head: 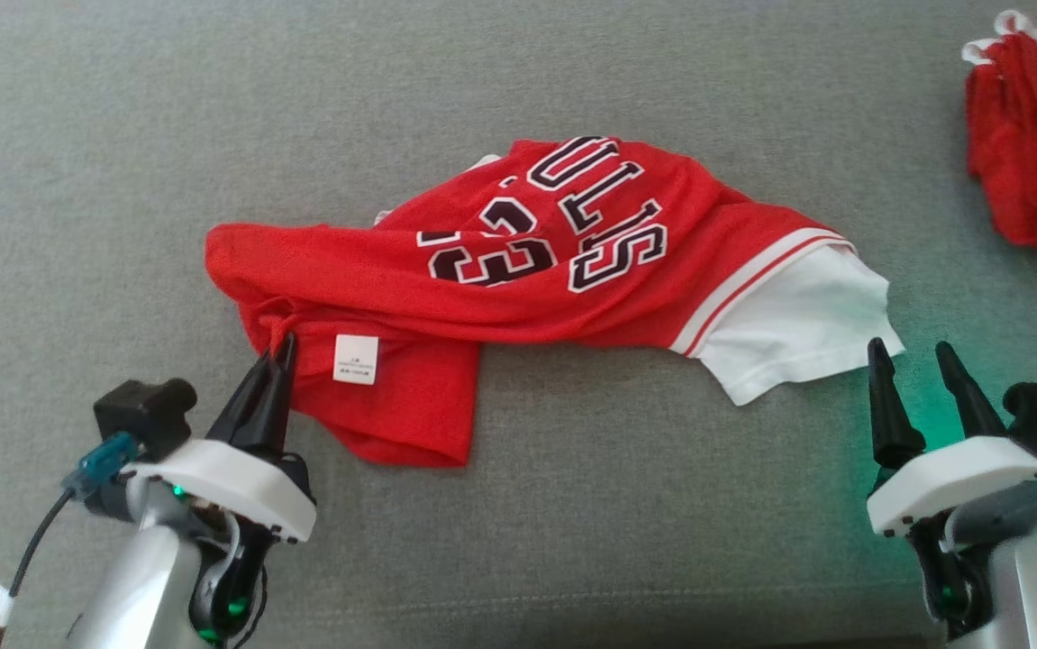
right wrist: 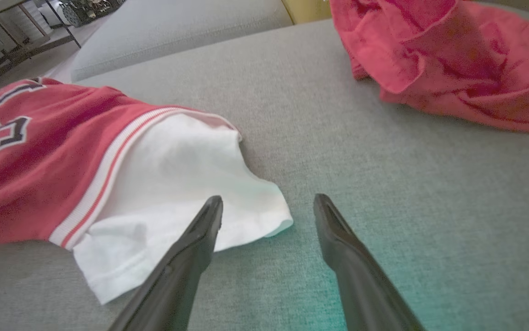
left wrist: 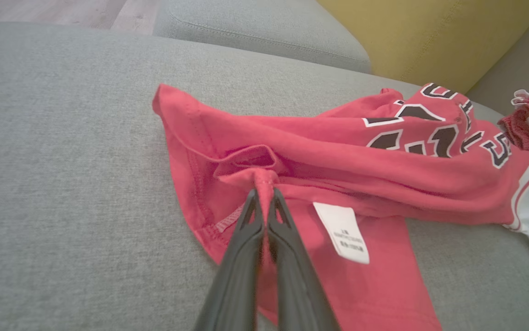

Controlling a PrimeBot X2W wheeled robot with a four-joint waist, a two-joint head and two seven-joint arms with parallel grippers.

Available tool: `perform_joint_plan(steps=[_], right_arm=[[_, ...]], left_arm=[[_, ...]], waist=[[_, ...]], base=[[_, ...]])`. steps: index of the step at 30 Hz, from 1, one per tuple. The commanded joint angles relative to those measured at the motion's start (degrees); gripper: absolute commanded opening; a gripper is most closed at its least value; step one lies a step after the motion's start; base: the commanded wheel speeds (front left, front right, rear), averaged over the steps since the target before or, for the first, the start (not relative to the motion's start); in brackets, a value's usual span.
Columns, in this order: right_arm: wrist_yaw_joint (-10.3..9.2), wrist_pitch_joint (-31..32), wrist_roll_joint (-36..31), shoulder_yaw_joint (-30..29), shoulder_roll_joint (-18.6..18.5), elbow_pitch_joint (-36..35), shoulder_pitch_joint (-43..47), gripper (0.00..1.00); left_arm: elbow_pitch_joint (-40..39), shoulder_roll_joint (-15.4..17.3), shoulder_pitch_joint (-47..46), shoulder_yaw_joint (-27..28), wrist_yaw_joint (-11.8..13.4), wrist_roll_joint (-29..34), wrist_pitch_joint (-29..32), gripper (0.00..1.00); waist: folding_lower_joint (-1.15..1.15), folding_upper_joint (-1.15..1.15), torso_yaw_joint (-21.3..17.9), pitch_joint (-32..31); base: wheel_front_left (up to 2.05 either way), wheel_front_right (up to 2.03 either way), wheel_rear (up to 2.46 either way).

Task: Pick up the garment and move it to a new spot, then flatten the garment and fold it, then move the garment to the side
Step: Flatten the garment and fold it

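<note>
A grey cushion (head: 518, 72) spans the frame; the garment (head: 500, 270), a red lettered jersey with a white sleeve (head: 797, 333), lies crumpled across its middle, and another red cloth (head: 1036, 153) bunches at the upper right. At lower left the left gripper (head: 282, 350) is pinched on a fold of the garment's hem beside a small white label (head: 356, 359). At lower right the right gripper (head: 910, 347) stands spread and empty near the sleeve.
</note>
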Motion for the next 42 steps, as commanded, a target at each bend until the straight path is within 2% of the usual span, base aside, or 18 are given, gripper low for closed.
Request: perform_joint_plan(steps=[1,9,10,11,12,17,24,37,42], right_arm=[[-0.05,0.2,-0.2,0.5,-0.3,0.3,-1.6,1.00],[-0.05,0.0,-0.1,-1.0,-0.3,7.1,-4.6,1.00],[-0.05,-0.1,0.1,-0.9,-0.3,7.6,-4.8,0.58],[-0.05,-0.4,0.2,-0.8,-0.3,7.8,-4.9,0.08],[-0.05,-0.8,0.4,-0.7,-0.3,8.0,-5.1,0.00],[-0.05,-3.2,1.5,-0.4,-0.3,6.1,-5.0,0.00],[-0.05,-4.7,1.8,-1.2,-0.3,-2.4,-4.9,0.00],[-0.05,-1.1,-2.8,-4.0,-1.1,-30.1,-10.3,0.00],[-0.05,0.8,-3.4,-6.4,-2.0,-38.0,-12.9,0.00]], left_arm=[[-1.9,1.3,-2.8,1.8,-0.2,0.6,-0.1,0.00],[-1.6,1.2,-3.6,1.2,-0.4,0.7,-1.0,0.00],[-1.6,1.3,-3.6,1.2,-0.4,0.7,-1.2,0.00],[-1.6,1.3,-3.6,1.2,-0.4,0.7,-1.3,0.00],[-1.6,1.3,-3.5,1.2,-0.4,0.7,-1.4,0.00],[-2.8,2.0,-3.3,1.2,-0.1,1.2,-2.3,0.00],[-7.8,3.7,-3.0,1.9,1.0,2.2,-2.7,0.00],[-27.7,9.5,-5.7,5.5,4.5,5.1,1.2,0.00],[-34.9,11.5,-8.5,6.5,5.2,6.0,4.0,0.00]], waist=[[0.00,0.00,0.6,0.3],[0.00,0.00,1.5,0.9],[0.00,0.00,1.5,0.9],[0.00,0.00,1.5,0.9],[0.00,0.00,1.4,0.9],[0.00,0.00,1.4,0.0],[0.00,0.00,1.2,-2.0],[0.00,0.00,1.2,-7.2],[0.00,0.00,1.6,-8.3]], base=[[0.00,0.00,0.00],[0.00,0.00,0.00],[0.00,0.00,0.00],[0.00,0.00,0.00],[0.00,0.00,0.00],[0.00,0.00,0.00],[0.00,0.00,0.00],[0.00,0.00,0.00],[0.00,0.00,0.00]])
